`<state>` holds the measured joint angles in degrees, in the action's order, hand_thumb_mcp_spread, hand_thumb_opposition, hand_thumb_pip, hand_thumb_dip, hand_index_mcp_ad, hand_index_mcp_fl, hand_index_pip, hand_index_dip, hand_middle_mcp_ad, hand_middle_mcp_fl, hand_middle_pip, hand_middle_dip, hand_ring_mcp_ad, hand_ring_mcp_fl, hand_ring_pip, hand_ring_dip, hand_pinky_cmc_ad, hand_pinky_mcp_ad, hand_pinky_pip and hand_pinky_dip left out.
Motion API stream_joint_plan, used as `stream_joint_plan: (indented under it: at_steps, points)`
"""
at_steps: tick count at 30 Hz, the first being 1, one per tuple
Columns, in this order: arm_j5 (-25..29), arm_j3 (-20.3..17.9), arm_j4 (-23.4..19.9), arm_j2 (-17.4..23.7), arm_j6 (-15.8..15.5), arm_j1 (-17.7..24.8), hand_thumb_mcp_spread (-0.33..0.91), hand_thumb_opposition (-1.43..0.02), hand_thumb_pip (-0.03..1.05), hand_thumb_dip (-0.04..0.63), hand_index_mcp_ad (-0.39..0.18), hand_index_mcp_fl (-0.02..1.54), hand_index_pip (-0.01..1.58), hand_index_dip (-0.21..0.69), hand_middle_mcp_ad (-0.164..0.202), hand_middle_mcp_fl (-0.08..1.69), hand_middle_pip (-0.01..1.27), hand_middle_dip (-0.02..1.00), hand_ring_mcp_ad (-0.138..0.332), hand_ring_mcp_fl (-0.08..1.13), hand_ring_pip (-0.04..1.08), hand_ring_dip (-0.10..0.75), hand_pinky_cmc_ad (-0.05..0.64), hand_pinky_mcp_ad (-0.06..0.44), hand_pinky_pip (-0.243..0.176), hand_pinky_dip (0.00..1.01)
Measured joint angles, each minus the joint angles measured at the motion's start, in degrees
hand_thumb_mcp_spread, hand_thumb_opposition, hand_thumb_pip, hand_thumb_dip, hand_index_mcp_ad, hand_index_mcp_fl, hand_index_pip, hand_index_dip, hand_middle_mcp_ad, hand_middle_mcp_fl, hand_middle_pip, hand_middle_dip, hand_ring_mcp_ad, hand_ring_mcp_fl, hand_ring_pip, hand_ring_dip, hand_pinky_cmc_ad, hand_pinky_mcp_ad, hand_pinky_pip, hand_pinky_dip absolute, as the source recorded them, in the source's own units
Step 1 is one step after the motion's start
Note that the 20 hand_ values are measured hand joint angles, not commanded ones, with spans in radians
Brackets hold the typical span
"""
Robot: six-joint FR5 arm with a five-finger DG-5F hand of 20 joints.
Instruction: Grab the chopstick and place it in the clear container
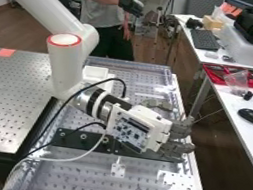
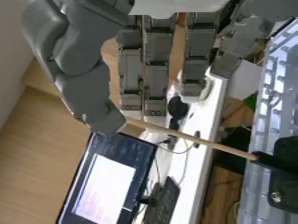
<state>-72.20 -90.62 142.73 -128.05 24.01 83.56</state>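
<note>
From my station I see, in the high view, the dark grey multi-fingered hand (image 1: 181, 128) above the clear perforated bench deck (image 1: 76, 177). Left of and partly beneath the hand: the long flat black bar (image 1: 71, 138). Farther left: the grey perforated metal table (image 1: 9, 103). Left and beyond: the white rectangular tray (image 1: 96, 73), on the deck. Right: the white flat-topped desk (image 1: 242, 138), bearing the black rounded mouse (image 1: 250, 116). In the wrist view, the thin straight wooden chopstick (image 2: 193, 138) spans from the hand's thumb to the black holder (image 2: 266, 160).

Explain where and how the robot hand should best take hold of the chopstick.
Probably by the bare shaft of the chopstick, clear of the black holder. The robot hand should come from the side, thumb and fingers closing across its length: the stick is thin and straight, and one end meets the holder.
</note>
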Motion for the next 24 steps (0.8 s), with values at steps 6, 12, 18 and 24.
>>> stream_joint_plan:
  at_steps: [6, 12, 18, 24]
  points:
    - [0.7, -0.3, 0.0, -0.1, 0.2, 0.1, 0.49, -0.81, 0.71, 0.307, -0.024, 0.31, 1.17, -0.010, -0.002, 0.51, 0.66, 0.63, 0.119, 0.39, 0.11, 0.494, 0.387, 0.215, 0.000, 0.26]
    - [1.7, -0.3, 0.3, -0.3, -0.2, 0.2, 0.49, -0.81, 0.69, 0.307, -0.024, 0.33, 1.17, -0.021, -0.003, 0.54, 0.67, 0.63, 0.119, 0.39, 0.11, 0.494, 0.387, 0.213, 0.000, 0.25]
    - [2.1, -0.2, 0.1, -0.4, -0.7, 0.2, 0.49, -0.81, 0.68, 0.304, -0.038, 0.35, 1.20, -0.021, -0.002, 0.54, 0.68, 0.63, 0.117, 0.42, 0.11, 0.494, 0.393, 0.213, 0.000, 0.25]
    - [2.3, 0.5, 0.7, -0.6, -1.7, 0.5, 0.51, -0.81, 0.66, 0.290, -0.049, 0.35, 1.23, -0.021, -0.002, 0.54, 0.70, 0.63, 0.117, 0.43, 0.11, 0.494, 0.393, 0.215, 0.000, 0.24]
